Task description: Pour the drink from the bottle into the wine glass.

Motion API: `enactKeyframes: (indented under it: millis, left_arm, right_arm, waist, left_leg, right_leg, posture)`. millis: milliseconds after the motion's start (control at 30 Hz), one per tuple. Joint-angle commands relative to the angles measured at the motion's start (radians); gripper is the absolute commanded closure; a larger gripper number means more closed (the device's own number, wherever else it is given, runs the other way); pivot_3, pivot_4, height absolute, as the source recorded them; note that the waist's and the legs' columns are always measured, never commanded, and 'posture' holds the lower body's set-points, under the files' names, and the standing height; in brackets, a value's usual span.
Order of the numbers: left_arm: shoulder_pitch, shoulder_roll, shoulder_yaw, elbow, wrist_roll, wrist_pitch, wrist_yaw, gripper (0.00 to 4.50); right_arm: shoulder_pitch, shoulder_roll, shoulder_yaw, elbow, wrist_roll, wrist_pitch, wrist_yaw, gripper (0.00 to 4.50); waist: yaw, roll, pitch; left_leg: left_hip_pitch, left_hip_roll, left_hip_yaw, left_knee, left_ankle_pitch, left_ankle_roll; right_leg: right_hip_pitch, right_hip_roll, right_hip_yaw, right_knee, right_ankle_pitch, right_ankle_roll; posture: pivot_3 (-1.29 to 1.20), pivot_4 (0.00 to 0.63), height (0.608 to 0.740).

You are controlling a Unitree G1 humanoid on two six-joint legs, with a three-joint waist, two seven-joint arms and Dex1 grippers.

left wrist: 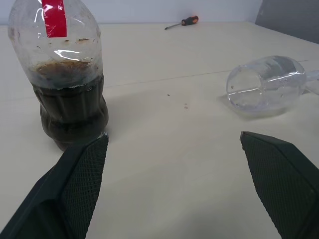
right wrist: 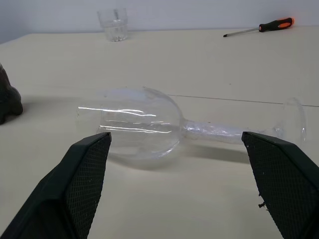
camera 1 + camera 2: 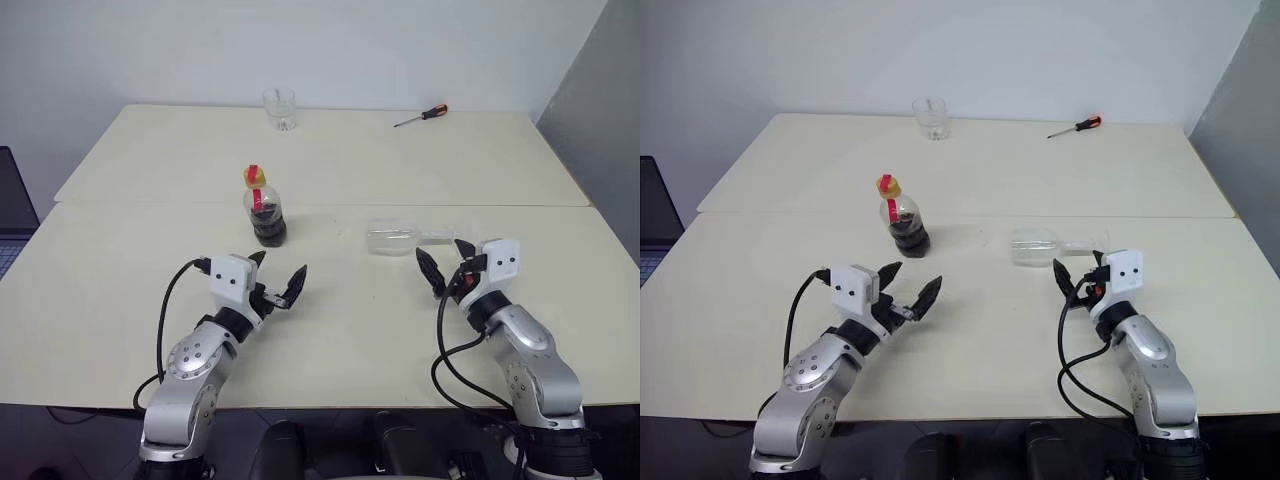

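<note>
The bottle (image 3: 265, 207) stands upright on the desk (image 3: 130, 280), cap on, about half full of the dark drink (image 1: 72, 112), directly ahead of the left hand (image 3: 279, 283). That hand is released, fingers spread wide and grasping nothing, and sits just short of the bottle; this placement suggests it is lined up to take the bottle around its body. The wine glass (image 2: 149, 124) lies on its side on the desk, bowl mouth toward the bottle and foot away from it, just beyond the right hand (image 3: 447, 263). The right hand is likewise released and empty, its fingers level and bracketing the glass in its wrist view without touching it (a position suited to a grasp at the bowl or stem). Judged from this layout, the glass must be set upright and the cap removed before any pouring can begin; no liquid is in the glass yet. Count of items on the desk: one bottle, one wine glass, one short clear tumbler (image 3: 280, 109) at the far edge, and one red-handled screwdriver (image 3: 421, 116) to the far right, both well apart from the working area.
</note>
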Motion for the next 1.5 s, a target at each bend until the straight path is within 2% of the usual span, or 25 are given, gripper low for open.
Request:
enactKeyframes:
  millis: [33, 200, 300, 433, 567, 700, 967, 1300, 1500]
  left_arm:
    - [-0.008, 0.014, -0.014, -0.027, -0.003, 0.011, -0.007, 0.01]
    - [0.020, -0.016, 0.047, -0.052, -0.062, -0.002, 0.005, 0.01]
    - [0.001, -0.006, 0.070, -0.063, -0.117, 0.038, -0.011, 0.01]
    - [-0.016, 0.025, 0.087, -0.044, -0.125, 0.047, -0.013, 0.01]
    - [-0.026, 0.069, 0.094, 0.011, -0.073, 0.040, 0.007, 0.01]
    - [-0.146, 0.026, 0.109, 0.113, -0.028, 0.025, 0.114, 0.01]
    - [-0.315, -0.027, 0.092, 0.277, 0.037, 0.004, 0.190, 0.01]
    - [-0.426, -0.018, 0.072, 0.418, 0.077, -0.051, 0.174, 0.01]
    - [-0.519, -0.016, 0.067, 0.592, 0.108, -0.153, 0.145, 0.01]
  right_arm:
    - [-0.006, -0.010, -0.015, -0.038, 0.015, -0.001, 0.005, 0.00]
    - [-0.014, -0.016, -0.003, -0.051, 0.013, 0.007, 0.013, 0.00]
    - [-0.010, -0.044, 0.032, -0.075, 0.039, 0.055, 0.068, 0.00]
    - [-0.022, -0.059, 0.049, -0.095, 0.072, 0.084, 0.105, 0.00]
    - [-0.050, -0.086, 0.065, -0.101, 0.078, 0.089, 0.144, 0.00]
    - [-0.104, -0.111, 0.106, -0.124, 0.089, 0.106, 0.189, 0.00]
    - [-0.170, -0.152, 0.158, -0.118, 0.082, 0.135, 0.244, 0.00]
    - [-0.178, -0.159, 0.179, -0.118, 0.073, 0.134, 0.249, 0.00]
    - [-0.194, -0.155, 0.203, -0.115, 0.070, 0.138, 0.256, 0.00]
  waist:
    - [0.000, 0.000, 0.000]
    - [-0.001, 0.000, 0.000]
    - [-0.001, 0.000, 0.000]
    - [-0.001, 0.000, 0.000]
    - [-0.001, 0.000, 0.000]
    - [0.003, -0.001, 0.000]
    - [0.011, -0.002, 0.000]
    - [0.010, -0.002, 0.000]
    - [0.012, -0.002, 0.000]
  left_leg:
    - [0.000, 0.000, 0.000, 0.000, 0.000, 0.000]
    - [0.000, 0.000, 0.000, 0.000, 0.000, 0.000]
    - [0.000, 0.000, 0.000, 0.000, 0.000, 0.000]
    - [0.000, 0.000, -0.001, 0.000, 0.000, 0.000]
    - [0.000, 0.000, 0.000, 0.000, 0.000, 0.000]
    - [0.000, -0.001, -0.001, 0.001, 0.000, 0.000]
    - [-0.001, -0.002, 0.000, 0.002, 0.000, 0.000]
    - [-0.001, -0.002, 0.000, 0.002, 0.000, 0.000]
    - [-0.001, -0.002, -0.001, 0.002, 0.000, 0.000]
  right_leg:
    - [0.000, 0.000, 0.000, 0.000, 0.000, 0.000]
    - [0.000, 0.000, 0.000, 0.000, 0.000, 0.000]
    - [0.000, 0.000, 0.000, 0.000, 0.000, 0.000]
    - [0.000, 0.000, 0.000, 0.000, 0.000, 0.000]
    - [0.000, 0.000, 0.000, 0.000, 0.000, 0.000]
    - [0.000, 0.000, -0.002, 0.000, 0.000, 0.000]
    - [0.000, 0.000, -0.003, 0.000, 0.000, 0.000]
    - [0.000, 0.002, -0.002, 0.000, 0.000, 0.000]
    - [0.000, 0.002, -0.003, 0.000, 0.000, 0.000]
  posture:
    - [0.00, 0.150, 0.740]
    - [0.00, 0.150, 0.740]
    - [0.00, 0.150, 0.740]
    - [0.00, 0.150, 0.740]
    - [0.00, 0.150, 0.740]
    - [0.00, 0.150, 0.740]
    - [0.00, 0.150, 0.740]
    - [0.00, 0.150, 0.740]
    - [0.00, 0.150, 0.740]
